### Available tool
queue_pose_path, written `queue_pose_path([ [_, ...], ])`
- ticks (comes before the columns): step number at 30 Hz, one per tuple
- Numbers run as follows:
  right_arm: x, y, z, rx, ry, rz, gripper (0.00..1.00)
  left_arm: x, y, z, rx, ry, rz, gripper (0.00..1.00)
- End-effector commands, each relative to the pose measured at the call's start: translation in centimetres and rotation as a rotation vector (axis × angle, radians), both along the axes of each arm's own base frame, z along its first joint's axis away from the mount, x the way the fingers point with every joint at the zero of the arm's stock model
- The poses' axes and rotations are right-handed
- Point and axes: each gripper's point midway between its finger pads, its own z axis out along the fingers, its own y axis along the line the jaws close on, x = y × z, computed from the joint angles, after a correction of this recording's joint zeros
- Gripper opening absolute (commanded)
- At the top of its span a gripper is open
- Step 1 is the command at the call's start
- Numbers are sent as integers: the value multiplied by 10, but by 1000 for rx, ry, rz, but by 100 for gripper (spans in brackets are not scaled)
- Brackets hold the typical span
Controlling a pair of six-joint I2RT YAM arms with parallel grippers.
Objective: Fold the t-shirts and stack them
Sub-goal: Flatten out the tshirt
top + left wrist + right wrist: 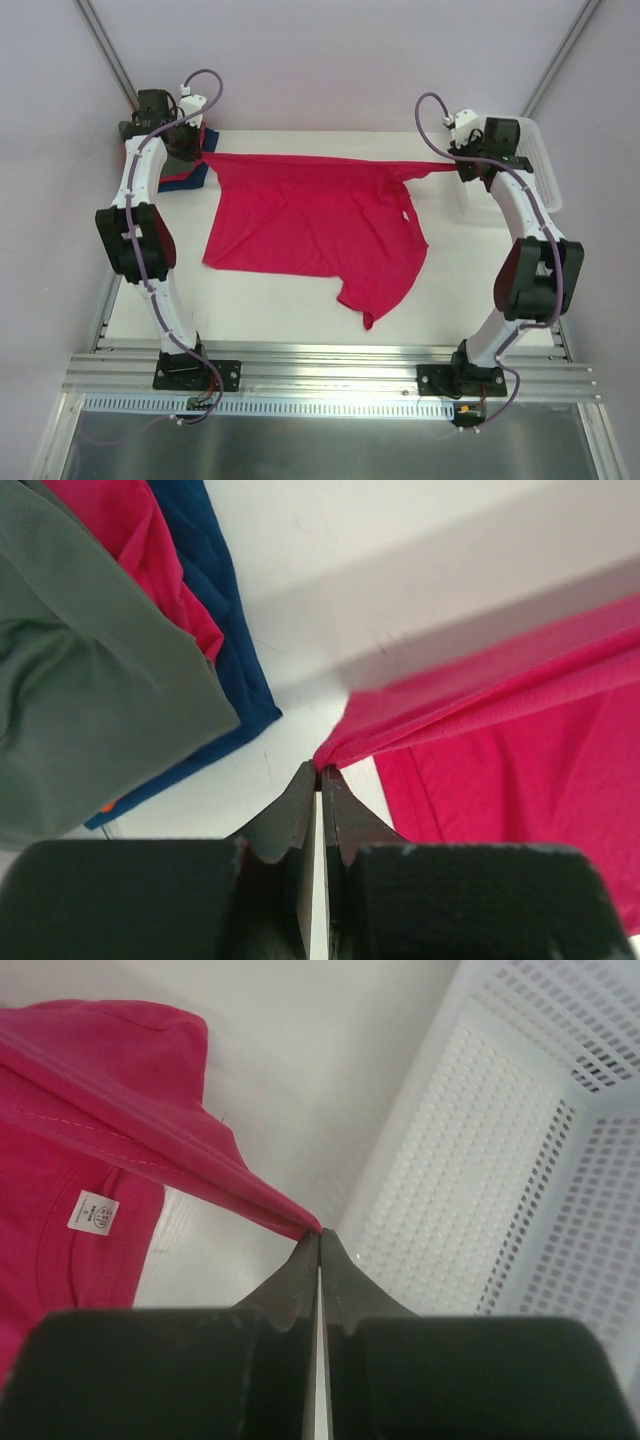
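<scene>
Pinching so little cloth is my worry, says the first. The left gripper (319, 772) is clamped on only the tip of the crimson-red soft cloth short-sleeved t-shirt (310, 225) at the far left corner of the white counter (470, 290). The right gripper (320, 1235) is clamped on another tip near the far right corner.

The second answers: Agreed. The far hem hangs taut between them, while the body lies across the middle of the counter with one sleeve trailing toward the near edge. I'd guess any further pull apart could slide a tip out of the closed fingers, and that side would drop.

And the neighbours, says the first. The white plastic lattice basket (480, 1160) sits just beside the right fingers, so a sideways swing might snag cloth on its wall.

On the left, the second replies, the folded pile is close: the grey-green cloth shirt (90, 680) on top and the dark blue cloth shirt (225, 630) beneath. A low sweep could drag it askew, and the skewed sleeve may well fold in crooked
</scene>
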Motion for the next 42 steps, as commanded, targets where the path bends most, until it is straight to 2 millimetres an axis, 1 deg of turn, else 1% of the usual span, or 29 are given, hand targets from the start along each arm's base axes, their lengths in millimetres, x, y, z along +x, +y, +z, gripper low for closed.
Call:
queue_pose_path([
  [1,35,-34,44,-85,-140,-101,1,28,51,43,140,-137,146,0],
  [2,39,-34,41,-85,-135,-103,1,32,52,44,146,-141,150,0],
  [3,46,-32,30,-85,-117,-101,1,35,54,36,152,-127,151,0],
  [4,51,-30,33,-87,-129,-97,1,36,55,34,156,-125,154,0],
  [6,57,-28,23,-93,-110,-94,1,37,55,30,162,-117,154,0],
  [7,60,-27,25,-91,-116,-93,1,37,54,30,161,-116,153,0],
  [10,61,-22,18,-87,-101,-82,1,30,48,27,155,-104,144,0],
  [13,55,-14,12,-83,-80,-64,1,22,43,20,144,-81,135,0],
  [16,44,-4,-3,-77,-40,-37,1,13,38,8,125,-48,129,0],
  [17,39,-1,-3,-74,-35,-31,1,7,36,-2,120,-20,127,0],
  [19,29,7,-14,-71,1,-12,1,1,33,-5,106,-9,128,0],
  [20,24,8,-11,-55,1,-14,1,-3,32,-12,98,10,133,0],
  [21,20,20,-16,-49,16,9,1,-6,30,-12,85,14,130,0],
  [24,18,26,-12,-48,11,7,1,-7,28,-11,65,13,142,0],
  [25,23,20,-4,-61,-16,-20,1,-6,28,-7,63,4,144,0],
  [26,26,18,3,-71,-35,-28,1,-2,29,5,63,-26,146,0],
  [28,33,8,37,-74,-112,-57,1,2,30,26,72,-73,150,0],
  [31,27,0,85,-64,-195,-84,1,3,32,74,83,-176,172,0],
  [32,22,-15,97,-59,-219,-119,1,0,31,87,82,-203,173,0],
  [33,17,-20,107,-47,-239,-136,0,-7,30,109,79,-246,180,0],
  [34,2,-23,135,-38,-296,-151,1,-13,28,121,75,-268,183,0],
  [35,-8,-33,141,-35,-308,-176,1,-20,27,128,71,-282,185,0],
  [36,-19,-37,155,-29,-341,-187,1,-33,23,153,60,-331,194,0],
  [37,-40,-38,183,-16,-403,-198,0,-42,20,164,51,-354,192,0],
  [38,-55,-41,194,-13,-428,-207,1,-61,12,185,30,-398,182,0],
  [39,-69,-41,201,-7,-437,-210,1,-71,9,196,27,-423,179,0],
  [40,-98,-37,231,-2,-513,-210,0,-81,4,201,23,-435,173,0],
  [41,-113,-36,241,6,-538,-215,1,-104,-1,228,27,-501,172,0],
  [42,-129,-33,250,14,-556,-214,1,-116,-8,239,25,-529,161,0],
])
